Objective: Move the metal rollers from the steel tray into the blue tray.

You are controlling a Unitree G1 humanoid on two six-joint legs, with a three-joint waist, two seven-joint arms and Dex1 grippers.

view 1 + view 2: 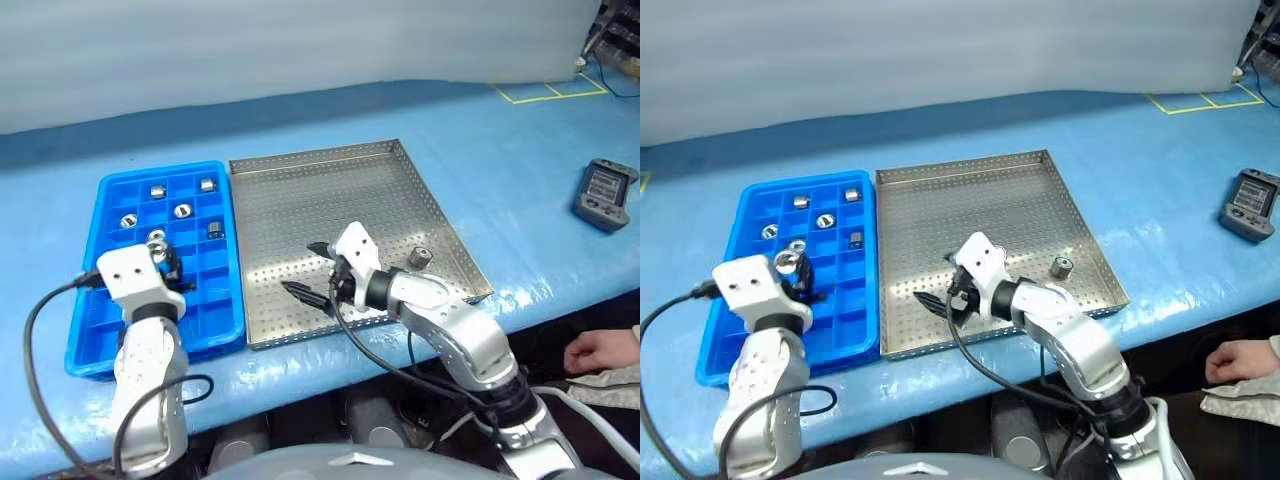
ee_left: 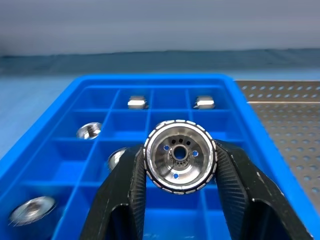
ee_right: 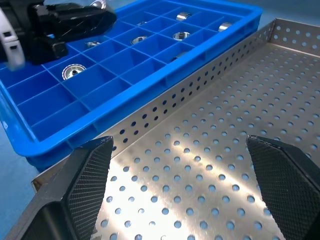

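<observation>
Left gripper (image 1: 166, 262): fingers clamped on one metal roller (image 2: 180, 156), over the blue tray (image 1: 90, 330)
Right gripper (image 1: 312, 272): fingers wide apart, empty, over the steel tray (image 1: 330, 190)
Blue tray: several rollers in far compartments
Steel tray: one remaining roller (image 1: 420, 257) near its right rim

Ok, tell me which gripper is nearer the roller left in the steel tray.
Right. The right gripper hangs open over the steel tray, beside that roller; the left gripper is over the blue tray.

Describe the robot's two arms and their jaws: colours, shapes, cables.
Both arms are jointed silver-grey metal segments ending in a blocky white wrist housing. A black cable loops loosely along each arm. The left gripper and right gripper each have two black fingers, wedge-shaped, with finely ribbed inner pads. No markings can be made out.
</observation>
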